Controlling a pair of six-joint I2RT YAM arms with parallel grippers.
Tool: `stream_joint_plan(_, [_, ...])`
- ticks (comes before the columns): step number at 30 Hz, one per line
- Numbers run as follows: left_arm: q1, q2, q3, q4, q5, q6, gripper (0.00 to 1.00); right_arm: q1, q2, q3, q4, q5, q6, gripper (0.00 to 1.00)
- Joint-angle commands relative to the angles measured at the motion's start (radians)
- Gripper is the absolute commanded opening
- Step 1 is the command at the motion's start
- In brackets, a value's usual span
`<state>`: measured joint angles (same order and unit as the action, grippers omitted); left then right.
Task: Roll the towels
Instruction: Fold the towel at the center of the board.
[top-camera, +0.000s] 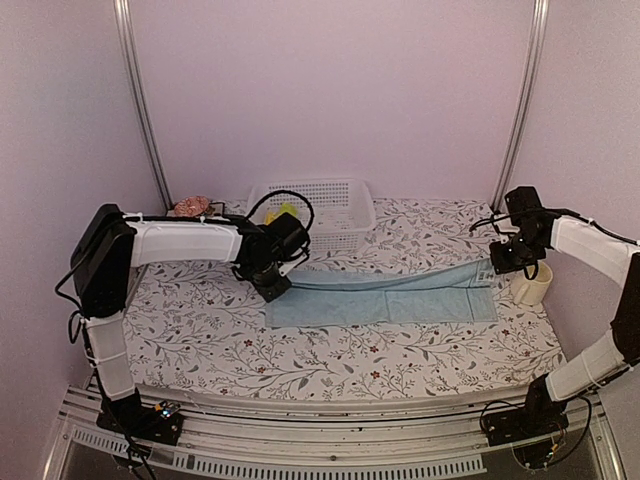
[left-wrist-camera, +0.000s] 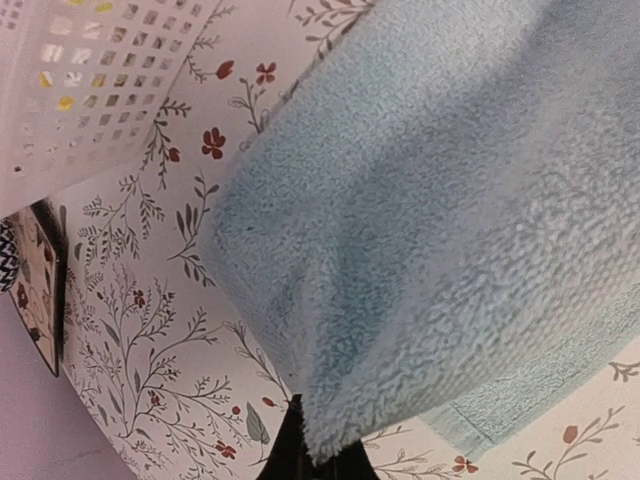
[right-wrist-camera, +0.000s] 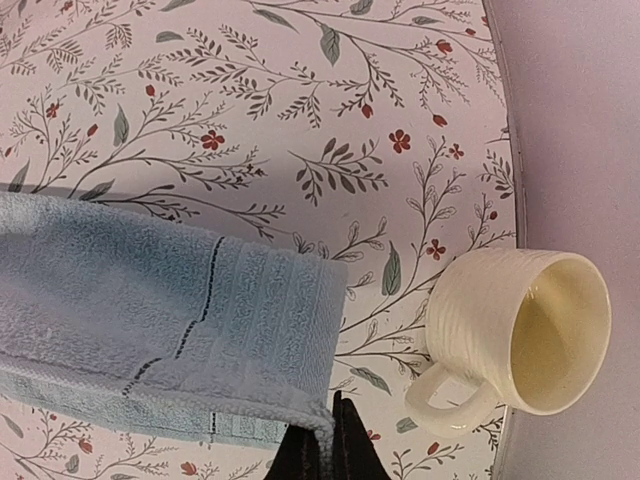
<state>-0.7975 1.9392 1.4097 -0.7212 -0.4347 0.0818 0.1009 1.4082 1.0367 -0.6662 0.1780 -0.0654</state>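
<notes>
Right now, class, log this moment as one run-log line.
left hand: shut on blue towel, left end | right hand: shut on its right end | yellow-green towel: in basket | rolled: none

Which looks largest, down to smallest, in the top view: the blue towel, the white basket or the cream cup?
1. blue towel, clearly the longest
2. white basket, close to it in area and farther away, so unsure
3. cream cup, plainly smallest

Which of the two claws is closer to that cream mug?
Right. The right gripper pinches the towel at its corner, just beside the mug; the left gripper holds its other end, by the basket.
</notes>
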Motion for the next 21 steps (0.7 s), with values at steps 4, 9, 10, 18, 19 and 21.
stream_joint_plan(4, [-0.021, -0.028, -0.018, -0.032, 0.12, 0.018, 0.0, -0.009, -0.022, -0.048, -0.012, -0.009, -0.013, 0.07])
stream_joint_plan(9, [-0.03, -0.023, -0.026, -0.044, 0.156, 0.017, 0.0, -0.009, -0.015, -0.055, -0.013, -0.011, -0.014, 0.04])
stream_joint_plan(10, [-0.032, -0.024, -0.027, -0.049, 0.161, 0.015, 0.0, -0.01, -0.012, -0.055, -0.013, -0.011, -0.014, 0.04])
stream_joint_plan(18, [-0.042, -0.04, -0.058, -0.082, 0.186, 0.017, 0.0, -0.002, 0.02, -0.055, -0.011, 0.033, -0.016, 0.04])
stream_joint_plan(19, [-0.043, -0.041, -0.063, -0.087, 0.188, 0.016, 0.0, 0.0, 0.019, -0.056, -0.011, 0.044, -0.016, 0.04])
stream_joint_plan(21, [-0.043, -0.043, -0.07, -0.091, 0.195, 0.013, 0.0, 0.008, 0.019, -0.055, -0.013, 0.063, -0.018, 0.04])
